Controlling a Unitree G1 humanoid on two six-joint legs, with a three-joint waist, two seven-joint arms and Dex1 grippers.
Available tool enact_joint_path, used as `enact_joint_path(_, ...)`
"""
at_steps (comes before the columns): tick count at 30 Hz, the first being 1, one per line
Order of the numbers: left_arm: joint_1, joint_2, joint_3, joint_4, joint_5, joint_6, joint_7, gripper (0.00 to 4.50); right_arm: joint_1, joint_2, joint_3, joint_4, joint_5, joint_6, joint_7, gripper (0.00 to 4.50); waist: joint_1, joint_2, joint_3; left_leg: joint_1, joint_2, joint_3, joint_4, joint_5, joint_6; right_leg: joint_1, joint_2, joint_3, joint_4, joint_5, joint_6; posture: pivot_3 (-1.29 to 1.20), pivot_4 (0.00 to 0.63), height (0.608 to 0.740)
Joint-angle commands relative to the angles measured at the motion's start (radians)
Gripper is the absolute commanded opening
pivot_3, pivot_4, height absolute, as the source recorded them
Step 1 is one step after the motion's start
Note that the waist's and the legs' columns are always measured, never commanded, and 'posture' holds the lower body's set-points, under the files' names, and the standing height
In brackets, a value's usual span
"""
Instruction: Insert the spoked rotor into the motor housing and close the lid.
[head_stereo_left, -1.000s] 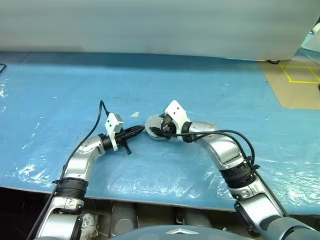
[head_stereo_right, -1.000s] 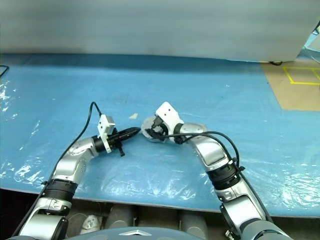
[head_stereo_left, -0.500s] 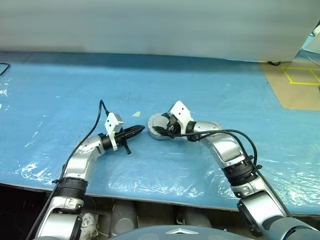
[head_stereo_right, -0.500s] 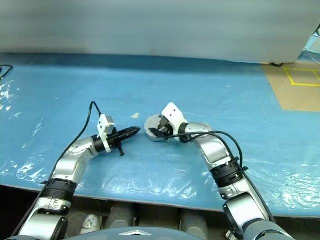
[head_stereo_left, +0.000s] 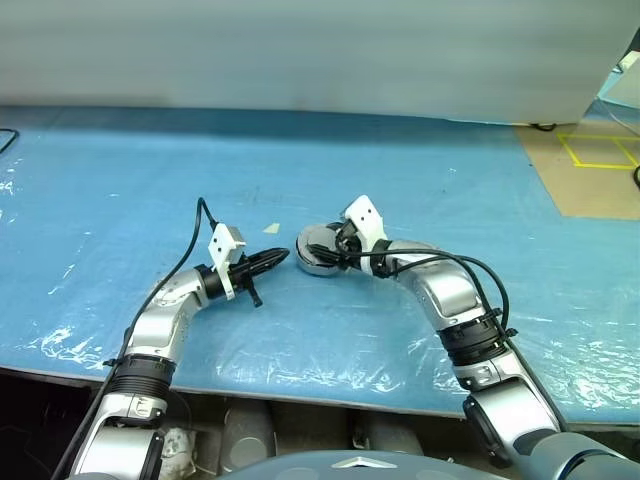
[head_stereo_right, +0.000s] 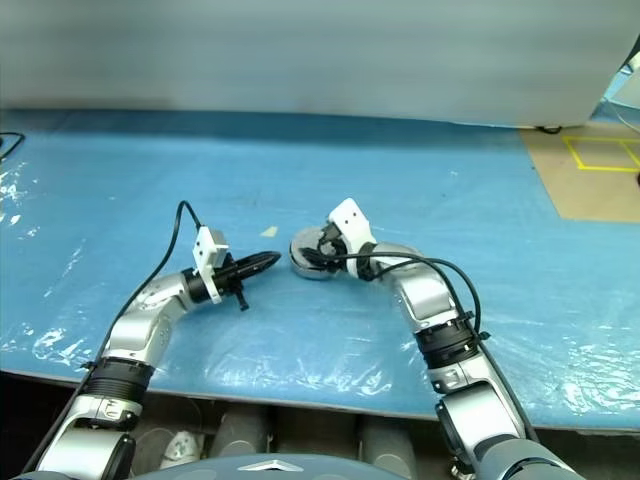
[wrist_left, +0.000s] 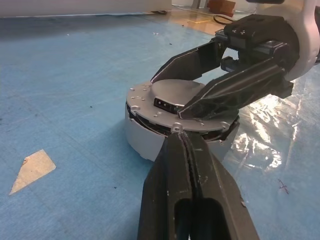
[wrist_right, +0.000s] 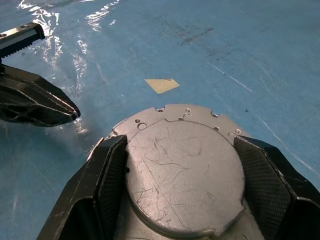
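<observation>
The motor housing (wrist_left: 145, 142), a round pale-silver case, stands on the blue table between my two grippers. The lid (wrist_right: 185, 175), a scratched silver disc with small holes round its rim, lies on top of it, slightly tilted, with a dark gap showing on one side. My right gripper (wrist_right: 180, 145) is shut on the lid, one black finger on each side of its raised centre. My left gripper (wrist_left: 182, 137) is shut and empty, level, its tip just short of the housing's rim. The spoked rotor is hidden.
A small tan scrap of tape (head_stereo_left: 271, 228) lies on the blue plastic sheet just beyond the left gripper. The table's front edge (head_stereo_left: 300, 395) runs close below my arms. Brown floor with yellow tape (head_stereo_left: 590, 150) lies far right.
My right gripper has shifted a little to the right and rolled, bringing the lid flatter over the housing. The left gripper has stayed still.
</observation>
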Motion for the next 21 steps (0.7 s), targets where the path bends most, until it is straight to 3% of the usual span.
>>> enact_joint_path(1, 0.01, 0.01, 0.012, -0.037, -0.006, -0.023, 0.002, 0.0, 0.02, -0.018, 0.045, -0.012, -0.016, 0.111, -0.003, 3.04, 0.0, 0.0, 0.0, 0.0, 0.0, 0.0, 0.0, 0.0, 0.0, 0.0, 0.0, 0.0, 0.0, 0.0, 0.0, 0.0, 0.15, 0.74)
enact_joint_path(7, 0.014, 0.009, 0.009, -0.036, -0.005, -0.025, 0.005, 0.0, 0.018, -0.065, 0.127, -0.08, -0.067, 0.08, 0.022, 3.04, 0.0, 0.0, 0.0, -0.001, -0.001, 0.0, -0.005, 0.0, 0.0, -0.002, 0.0, -0.001, -0.002, 0.0, 0.001, 0.0, 0.15, 0.74)
enact_joint_path(12, 0.011, 0.006, 0.005, -0.03, -0.003, -0.026, 0.008, 0.0, -0.01, 0.066, -0.033, -0.094, 0.058, 0.274, -0.063, 3.04, -0.004, 0.0, 0.0, -0.001, -0.001, 0.0, -0.006, 0.0, 0.0, -0.003, 0.001, -0.001, -0.002, 0.0, 0.002, 0.0, 0.15, 0.74)
enact_joint_path(15, 0.011, 0.005, 0.005, -0.03, -0.003, -0.026, 0.01, 0.0, -0.02, 0.094, -0.065, -0.107, 0.068, 0.359, -0.1, 3.04, -0.004, 0.0, 0.0, -0.001, -0.001, 0.0, -0.006, 0.0, 0.0, -0.003, 0.001, 0.0, -0.002, 0.0, 0.001, 0.0, 0.15, 0.74)
enact_joint_path(21, 0.012, 0.005, 0.006, -0.025, -0.002, -0.027, 0.012, 0.0, -0.001, 0.03, 0.056, -0.134, 0.003, 0.298, -0.081, 3.04, -0.001, 0.0, 0.0, -0.001, -0.001, 0.0, -0.006, 0.0, -0.001, -0.003, 0.0, 0.0, -0.002, 0.0, 0.001, 0.0, 0.15, 0.74)
